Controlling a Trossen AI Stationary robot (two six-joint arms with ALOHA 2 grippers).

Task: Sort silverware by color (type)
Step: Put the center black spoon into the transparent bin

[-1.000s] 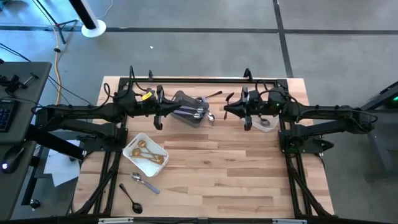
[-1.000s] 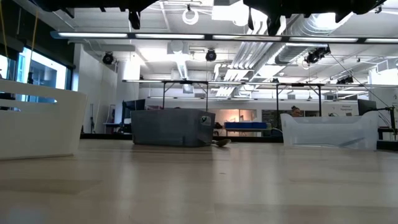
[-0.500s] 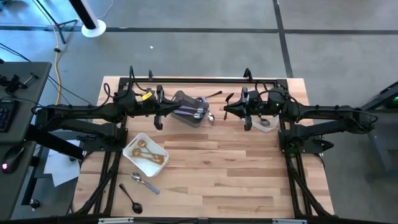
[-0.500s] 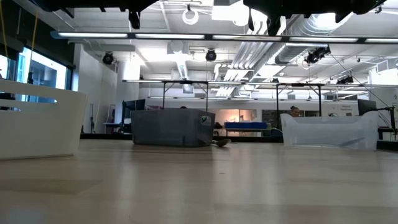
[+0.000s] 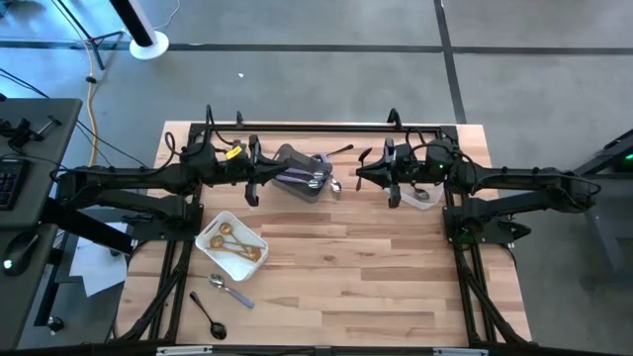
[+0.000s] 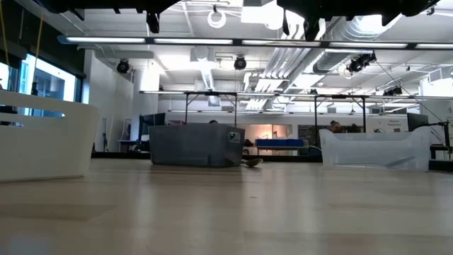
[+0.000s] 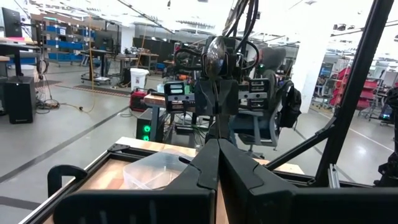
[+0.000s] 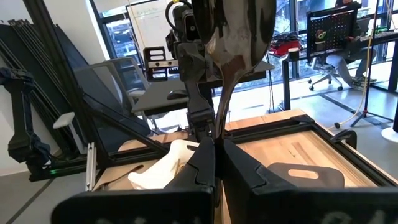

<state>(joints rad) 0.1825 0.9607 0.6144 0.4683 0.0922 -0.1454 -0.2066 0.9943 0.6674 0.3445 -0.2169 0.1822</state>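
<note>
1. Lower left of the high view: a black spoon (image 5: 209,315) lies on the wooden table (image 5: 346,267). A silver spoon with a lilac handle (image 5: 230,290) lies just above it, apart from it.
2. Up and right of those sits the white tray (image 5: 211,226), with gold spoons (image 5: 233,242) in it.
3. The left gripper (image 5: 253,171) hangs at upper left, just beside the grey bin (image 5: 289,158). In its wrist view the fingers (image 7: 199,174) are pressed together on nothing.
4. Mixed cutlery (image 5: 315,179) lies in the bin's right end. One silver piece (image 5: 336,186) lies on the table at the bin's right edge, and a black piece (image 5: 341,151) lies just above that.
5. The right gripper (image 5: 368,169) is right of centre, facing the bin. Its fingers (image 8: 239,171) are clamped together on the handle of a dark spoon (image 8: 239,31), bowl up.
6. The clear tub (image 5: 423,201) sits under the right arm; I cannot tell what it holds.
</note>
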